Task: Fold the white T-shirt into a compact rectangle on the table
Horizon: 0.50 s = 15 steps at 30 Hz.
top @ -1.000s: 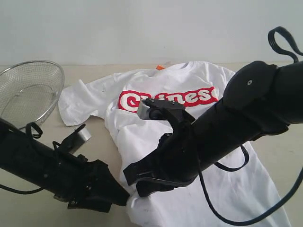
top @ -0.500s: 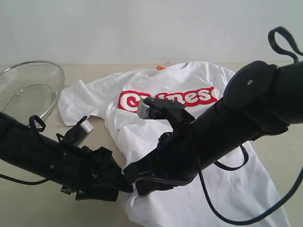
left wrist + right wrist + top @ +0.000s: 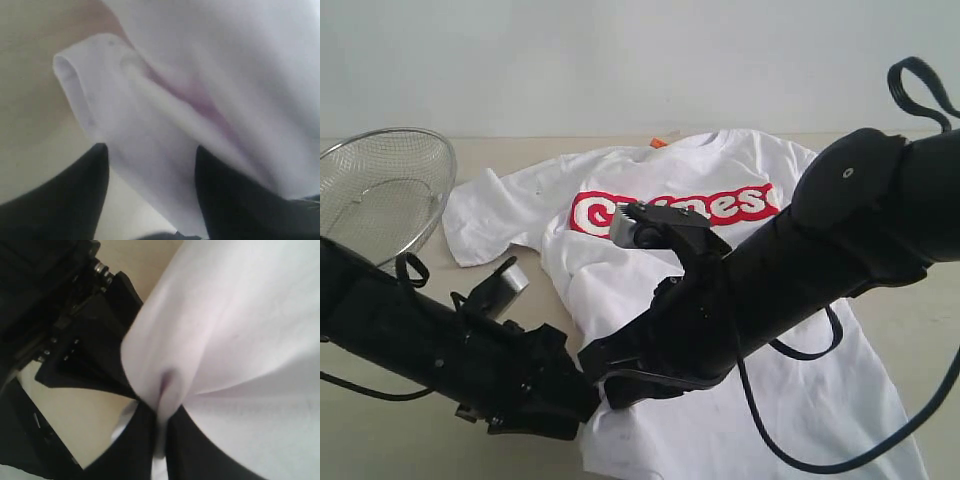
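The white T-shirt [image 3: 520, 205] lies face up on the table [image 3: 920, 330], its red band of lettering [image 3: 720, 205] across the chest and an orange tag [image 3: 658, 143] at the neck. My right gripper [image 3: 610, 385] is shut on a pinched fold of the shirt [image 3: 240, 340] near its lower left edge; the right wrist view shows the fabric squeezed between the fingers of that gripper [image 3: 162, 410]. My left gripper [image 3: 582, 400] sits right beside it. In the left wrist view this gripper [image 3: 150, 150] stands open with a folded edge of the shirt [image 3: 225, 75] between its fingers.
A wire mesh bowl [image 3: 380, 190] stands at the far left, behind the left arm. Bare tabletop [image 3: 30, 75] lies to the left of the shirt's edge. A black cable loop [image 3: 920, 85] hangs from the right arm at the upper right.
My left arm has slid to the right, up to the shirt's lower left edge and close to the right gripper, and its jaws have narrowed a little. The right gripper keeps its pinch.
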Motion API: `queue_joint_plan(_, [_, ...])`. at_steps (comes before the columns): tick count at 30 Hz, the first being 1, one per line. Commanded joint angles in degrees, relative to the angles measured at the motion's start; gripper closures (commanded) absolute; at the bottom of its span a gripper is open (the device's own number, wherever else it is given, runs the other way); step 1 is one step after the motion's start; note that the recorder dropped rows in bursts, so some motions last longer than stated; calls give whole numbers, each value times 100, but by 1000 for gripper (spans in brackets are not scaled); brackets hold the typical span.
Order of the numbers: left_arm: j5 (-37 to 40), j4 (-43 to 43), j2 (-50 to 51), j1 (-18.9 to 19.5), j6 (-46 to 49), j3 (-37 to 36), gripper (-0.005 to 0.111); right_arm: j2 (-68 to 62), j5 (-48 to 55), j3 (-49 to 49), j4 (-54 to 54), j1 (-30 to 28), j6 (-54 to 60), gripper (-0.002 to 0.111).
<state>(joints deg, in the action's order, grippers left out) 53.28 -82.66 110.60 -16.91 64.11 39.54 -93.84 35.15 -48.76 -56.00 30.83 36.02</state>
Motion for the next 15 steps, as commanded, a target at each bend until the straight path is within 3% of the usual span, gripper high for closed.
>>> queue_joint_plan(1, [77,-66,126,-41,-34,132,65,73,11,10,-44,3,71,108])
queue_joint_plan(7, [135,-90,126,-41,-34,327,102,73,11,10,-44,3,71,108])
queue_joint_plan(15, [239,218,126,-41,-71,412,102,73,0,10,-44,3,75,108])
